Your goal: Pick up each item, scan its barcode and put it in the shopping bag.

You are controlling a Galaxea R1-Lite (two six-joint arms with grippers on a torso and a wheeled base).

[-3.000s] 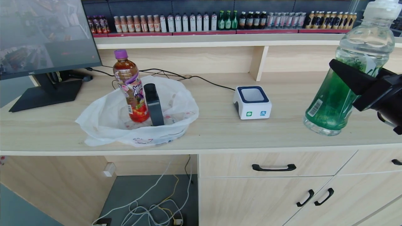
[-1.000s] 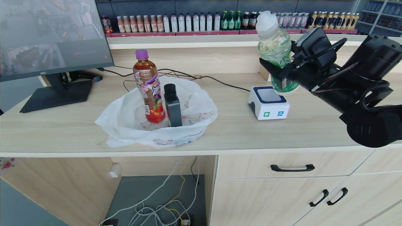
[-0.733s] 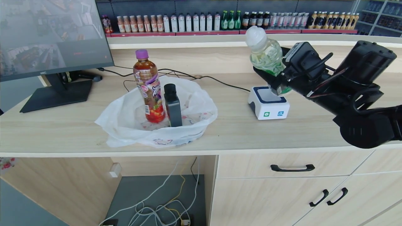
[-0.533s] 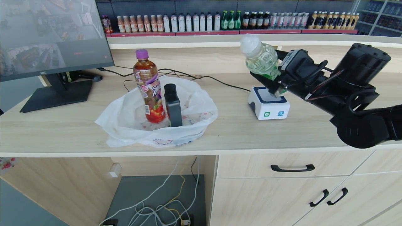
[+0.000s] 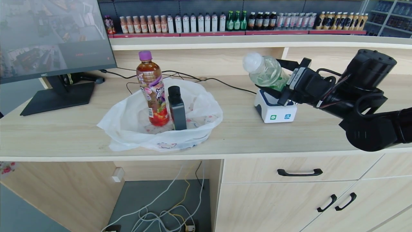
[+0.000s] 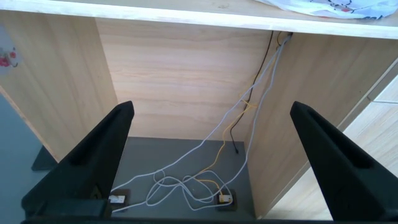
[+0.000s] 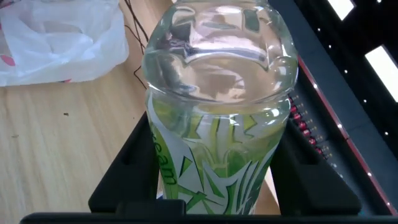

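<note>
The left claw [image 6: 211,112] hangs higher than the tabletop [image 5: 58,135]. Its fingers are wide apart and hold nothing, and it faces the cables [image 6: 205,180] underneath.

On the tabletop the bag [image 5: 128,127] lies slumped open, with a tea bottle [image 5: 151,90] and a black bottle [image 5: 177,109] upright inside. The scanner [image 5: 275,111] sits to its right.

Just above the scanner, the right claw [image 5: 273,76] is clamped on the green bottle [image 5: 264,71]. The bottle is tipped far over, with its cap toward the bag and its lower body over the scanner window. Whether it touches the scanner I cannot tell.

The green bottle looks full, so probably fairly heavy. Its plastic wall is smooth and rounded, and could twist or slide between the fingers while tilted. A hold across the labelled middle, as now, seems soundest, because the thin wall would give under a harder squeeze.

The bag is limp but its mouth stays open. The two bottles in it could topple if nudged.
</note>
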